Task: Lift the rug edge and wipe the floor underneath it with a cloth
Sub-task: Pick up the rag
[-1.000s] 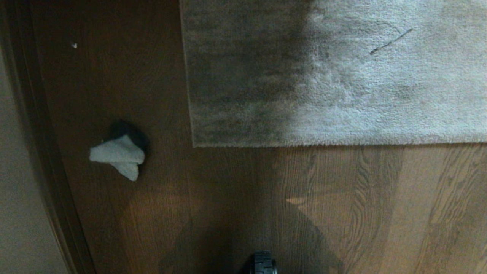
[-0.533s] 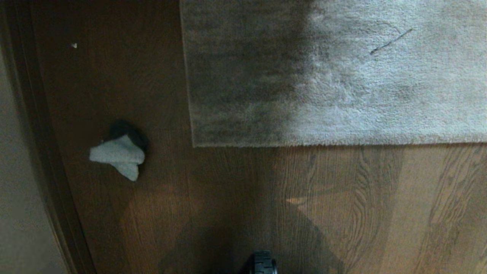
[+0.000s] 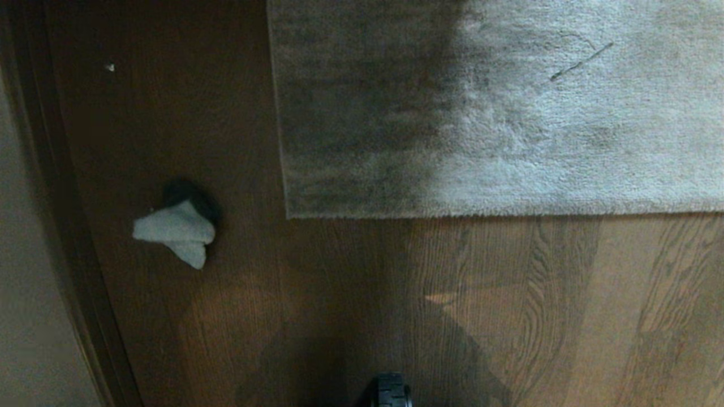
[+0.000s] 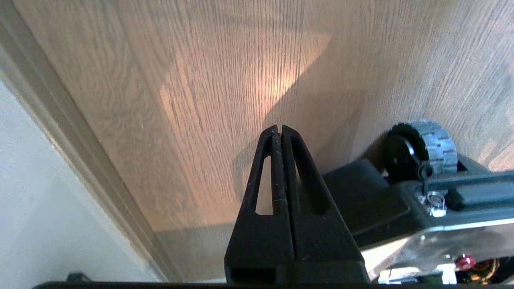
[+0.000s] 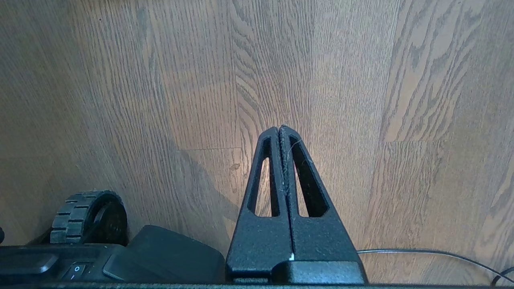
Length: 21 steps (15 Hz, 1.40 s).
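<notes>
The light grey plush rug [image 3: 498,107] fills the upper right of the head view and lies flat. Its rug edge [image 3: 498,215] runs straight across to a corner [image 3: 288,216] near the middle. The cloth [image 3: 176,232], a small pale crumpled rag, rests on the dark wooden floor [image 3: 317,282] to the left of that corner. Neither arm shows in the head view. My left gripper [image 4: 278,128] is shut and empty above bare floor [image 4: 200,100] beside the skirting. My right gripper [image 5: 279,128] is shut and empty above floor planks [image 5: 361,100].
A dark skirting strip [image 3: 62,226] and pale wall [image 3: 28,316] border the floor on the left. The robot's base wheel [image 3: 392,391] peeks in at the bottom edge, also seen as wheel [image 4: 421,148] and wheel [image 5: 86,218]. A thin cable [image 5: 433,253] trails over the planks.
The head view is unchanged: rug and cloth have not moved. Only the shadows on the floor near the bottom left have shifted slightly.
</notes>
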{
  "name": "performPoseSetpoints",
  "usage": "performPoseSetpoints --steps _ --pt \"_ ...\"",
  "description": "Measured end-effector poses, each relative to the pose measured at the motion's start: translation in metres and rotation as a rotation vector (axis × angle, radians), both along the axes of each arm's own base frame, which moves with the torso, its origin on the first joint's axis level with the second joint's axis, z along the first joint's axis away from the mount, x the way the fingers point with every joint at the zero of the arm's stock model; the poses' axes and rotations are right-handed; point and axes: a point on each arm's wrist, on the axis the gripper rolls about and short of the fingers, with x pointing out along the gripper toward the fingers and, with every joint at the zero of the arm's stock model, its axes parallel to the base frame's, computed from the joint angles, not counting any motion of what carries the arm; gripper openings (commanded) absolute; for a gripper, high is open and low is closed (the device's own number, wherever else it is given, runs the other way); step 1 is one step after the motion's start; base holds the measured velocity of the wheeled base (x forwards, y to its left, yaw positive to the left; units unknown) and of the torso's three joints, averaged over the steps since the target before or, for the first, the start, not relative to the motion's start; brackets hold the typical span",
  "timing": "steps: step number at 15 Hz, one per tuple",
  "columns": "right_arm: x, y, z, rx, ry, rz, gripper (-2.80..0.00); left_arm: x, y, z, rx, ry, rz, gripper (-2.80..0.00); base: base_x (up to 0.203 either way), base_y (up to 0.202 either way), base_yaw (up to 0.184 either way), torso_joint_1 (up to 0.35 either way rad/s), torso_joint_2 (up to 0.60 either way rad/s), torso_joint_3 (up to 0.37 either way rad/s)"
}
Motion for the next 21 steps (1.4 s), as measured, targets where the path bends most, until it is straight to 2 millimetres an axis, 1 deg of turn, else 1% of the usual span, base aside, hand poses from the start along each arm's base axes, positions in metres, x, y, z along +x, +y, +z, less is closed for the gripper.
performPoseSetpoints --steps 4,7,10,11,14,18,21 --pt "0.000 0.000 0.000 0.000 0.000 0.000 -2.80 0.023 -0.003 0.013 0.001 -0.006 -0.005 -2.80 0.000 0.000 0.000 0.000 0.00 0.000" --pt "0.000 0.000 0.000 0.000 0.000 0.000 -2.80 0.046 -0.006 0.020 0.008 -0.006 -0.008 -2.80 0.000 0.000 0.000 0.000 0.00 0.000" --pt "0.000 0.000 0.000 0.000 0.000 0.000 -2.80 0.070 -0.010 0.024 0.010 -0.007 -0.006 -2.80 0.000 0.000 0.000 0.000 0.00 0.000" --pt "0.000 0.000 0.000 0.000 0.000 0.000 -2.80 0.076 -0.010 0.024 0.009 -0.006 -0.001 0.00 0.000 0.000 0.000 0.000 0.00 0.000" --pt "0.000 0.000 0.000 0.000 0.000 0.000 -2.80 0.090 -0.011 0.020 0.009 0.027 0.014 0.00 0.000 0.000 0.000 0.000 0.00 0.000" --pt "0.000 0.000 0.000 0.000 0.000 0.000 -2.80 0.100 -0.009 0.013 -0.008 0.092 0.042 0.00 0.000 0.000 0.000 0.000 0.00 0.000" --pt "0.000 0.000 0.000 0.000 -0.001 0.000 -2.80 0.109 -0.010 0.012 -0.017 0.108 0.050 0.00 0.000 0.000 0.000 0.000 0.00 0.000"
